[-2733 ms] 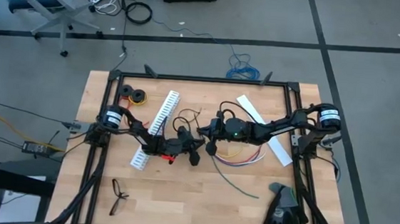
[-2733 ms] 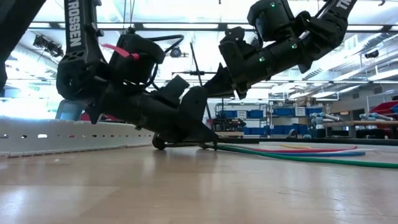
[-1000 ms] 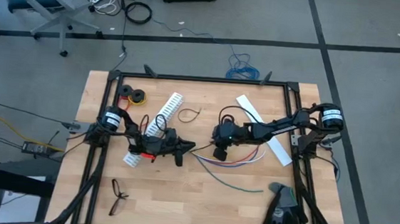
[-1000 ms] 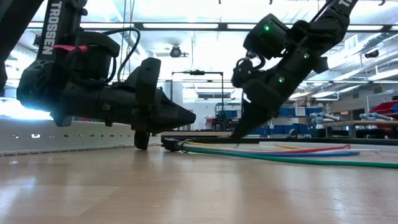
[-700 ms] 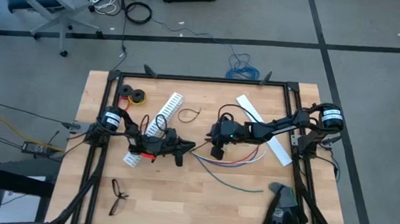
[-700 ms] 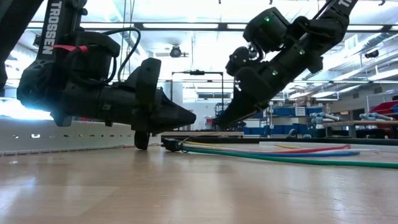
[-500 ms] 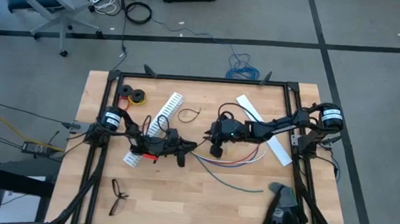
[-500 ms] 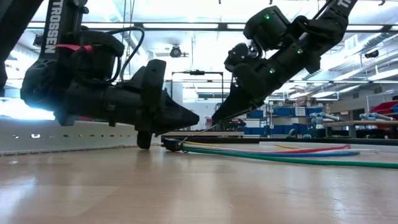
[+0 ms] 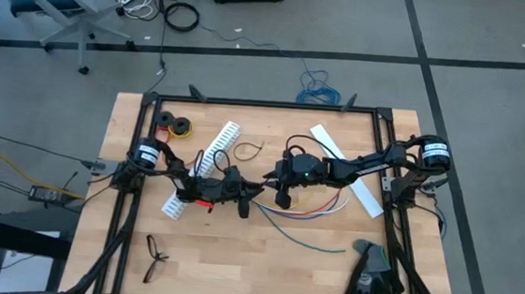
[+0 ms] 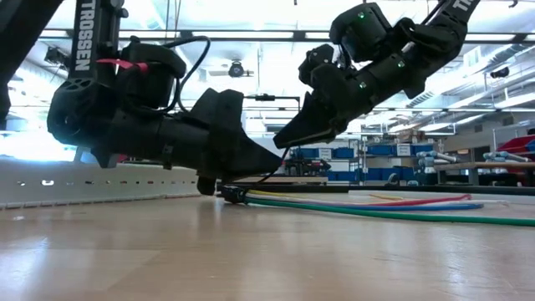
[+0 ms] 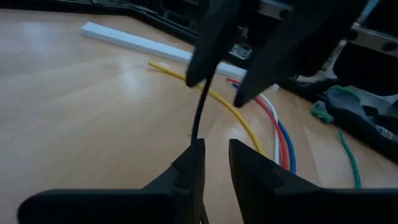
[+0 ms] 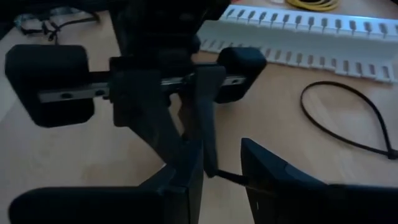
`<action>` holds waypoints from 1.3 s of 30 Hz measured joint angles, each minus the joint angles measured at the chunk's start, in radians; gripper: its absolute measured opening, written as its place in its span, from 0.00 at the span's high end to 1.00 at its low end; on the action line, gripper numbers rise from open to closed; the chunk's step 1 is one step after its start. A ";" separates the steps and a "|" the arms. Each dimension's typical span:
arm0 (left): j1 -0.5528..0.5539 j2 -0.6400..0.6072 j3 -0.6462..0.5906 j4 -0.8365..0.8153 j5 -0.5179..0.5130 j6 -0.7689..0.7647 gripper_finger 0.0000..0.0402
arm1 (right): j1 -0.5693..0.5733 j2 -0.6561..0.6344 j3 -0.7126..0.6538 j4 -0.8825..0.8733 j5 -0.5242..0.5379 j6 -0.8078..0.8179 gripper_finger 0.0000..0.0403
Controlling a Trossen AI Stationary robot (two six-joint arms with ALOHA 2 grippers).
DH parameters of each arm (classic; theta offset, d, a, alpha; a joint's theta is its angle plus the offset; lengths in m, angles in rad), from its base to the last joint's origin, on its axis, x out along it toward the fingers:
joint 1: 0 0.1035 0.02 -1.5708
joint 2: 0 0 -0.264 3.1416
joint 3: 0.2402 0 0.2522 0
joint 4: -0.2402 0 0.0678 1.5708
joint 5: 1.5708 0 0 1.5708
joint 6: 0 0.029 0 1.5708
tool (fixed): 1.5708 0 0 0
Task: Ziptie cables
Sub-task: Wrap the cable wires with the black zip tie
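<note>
The cables [image 9: 309, 207], thin yellow, red, blue, white and green wires, lie on the table right of centre; their bunched ends [image 10: 234, 194] rest on the wood. A thin black ziptie [image 10: 269, 171] rises from those ends to my right gripper [image 9: 269, 180], which slants down over them and is part open around it. My left gripper [image 9: 251, 195] lies almost level just above the table, pointing at the right one. Its fingers [image 11: 189, 162] stand a narrow gap apart, with wood showing between them. My left gripper has the ziptie [image 11: 198, 121] running up from right at one fingertip; whether they touch I cannot tell. My right gripper has the ziptie's free tail [image 12: 229, 177] across the narrow gap between its two fingers, near their tips. The fingers slant down from the table's right. The tail rises in a slack curve, its lower end at the cables.
A white slotted strip [image 9: 203, 166] lies behind my left arm, and a second, looped ziptie [image 9: 248, 149] just beyond it. A flat white strip [image 9: 345, 168] lies at the right rear. Tape rolls [image 9: 175, 123], black eyeglasses [image 9: 153, 256] and dark gloves [image 9: 370, 273] lie toward the corners.
My right gripper has come down a little, turned somewhat and opened part way. My left gripper has risen a little off the table and has rolled somewhat. The cables have shifted, their bunched ends now further left.
</note>
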 joint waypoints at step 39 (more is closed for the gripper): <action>0.028 -0.031 -0.033 0.007 0.142 0.053 0.79 | 0.001 -0.001 0.001 0.062 -0.030 -0.014 0.81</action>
